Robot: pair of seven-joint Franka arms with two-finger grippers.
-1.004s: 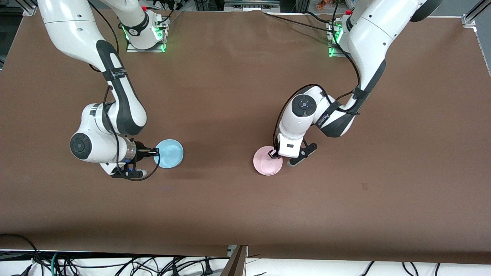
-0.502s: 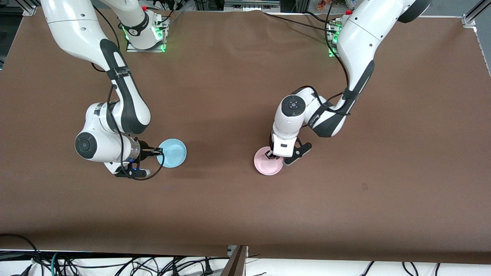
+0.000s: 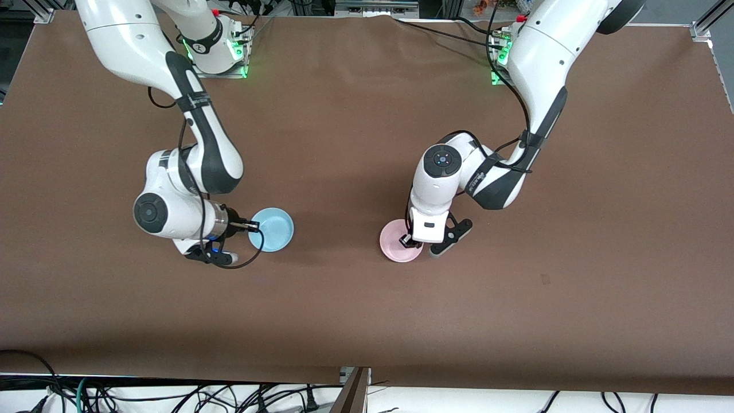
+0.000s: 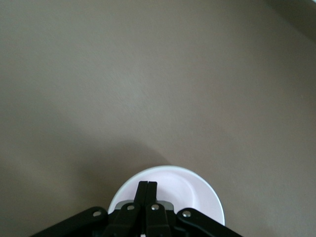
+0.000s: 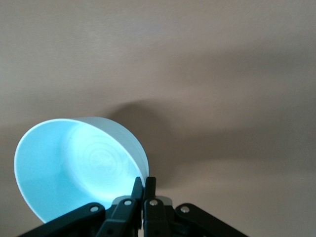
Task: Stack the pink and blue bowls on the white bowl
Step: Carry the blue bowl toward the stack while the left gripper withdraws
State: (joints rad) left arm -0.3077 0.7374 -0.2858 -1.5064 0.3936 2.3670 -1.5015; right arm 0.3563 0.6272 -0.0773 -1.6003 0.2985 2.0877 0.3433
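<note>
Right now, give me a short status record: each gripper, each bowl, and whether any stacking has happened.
left gripper: shut and empty, above the pink bowl
right gripper: shut on the blue bowl's rim
pink bowl: not held, toward the left arm's end of the table
blue bowl: held tilted, toward the right arm's end
white bowl: not in any view
stacking: pink bowl on the white one, hiding it; blue not yet

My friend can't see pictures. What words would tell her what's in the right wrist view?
The right gripper pinches the rim of a light blue bowl, fingers shut on its edge. The bowl is tilted, its inside facing the camera. Around it is bare brown table, with the bowl's shadow on it.
</note>
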